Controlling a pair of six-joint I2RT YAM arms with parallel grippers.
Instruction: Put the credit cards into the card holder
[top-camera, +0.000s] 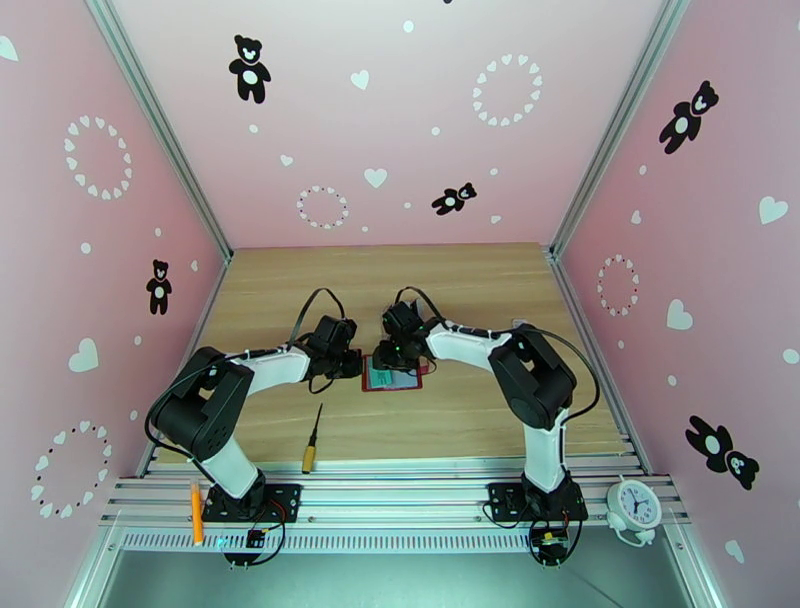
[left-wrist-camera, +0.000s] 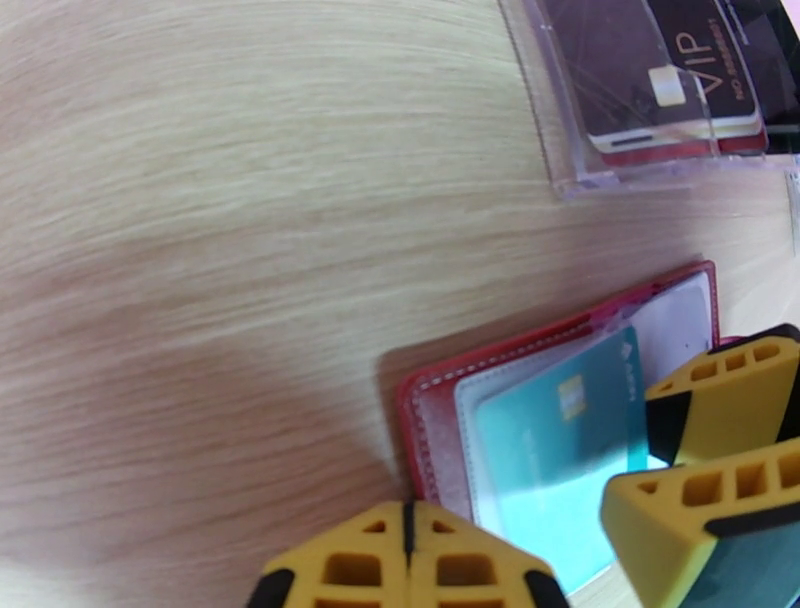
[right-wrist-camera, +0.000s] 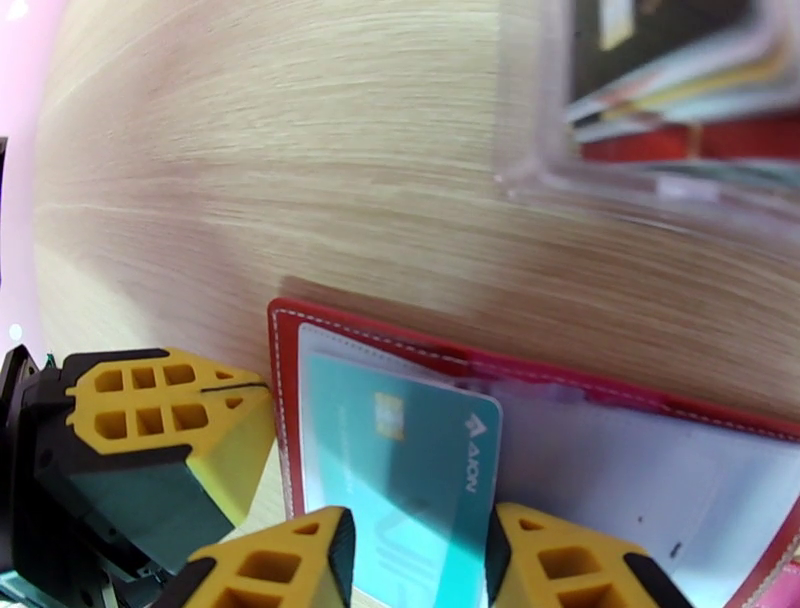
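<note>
The card holder (top-camera: 388, 387), a dark red wallet, lies open on the wood between both arms. A teal credit card (right-wrist-camera: 400, 470) rests face-up on it, its far end under the clear pocket (left-wrist-camera: 470, 400). My right gripper (right-wrist-camera: 420, 550) is open a little, its fingertips over the card's near end, one on each side. My left gripper (left-wrist-camera: 405, 545) is shut with nothing in it, tips against the wallet's left edge (right-wrist-camera: 278, 400). From above, the left gripper (top-camera: 357, 368) is at the wallet's left edge and the right gripper (top-camera: 398, 360) over the wallet, with a gap between them. A black VIP card (left-wrist-camera: 680, 70) stands in the clear rack.
A clear plastic rack (right-wrist-camera: 680, 130) with several cards stands just beyond the wallet. A yellow-handled screwdriver (top-camera: 313, 440) lies near the front edge, an orange pen (top-camera: 196, 510) on the rail at left, and a white clock (top-camera: 633, 505) at the right front.
</note>
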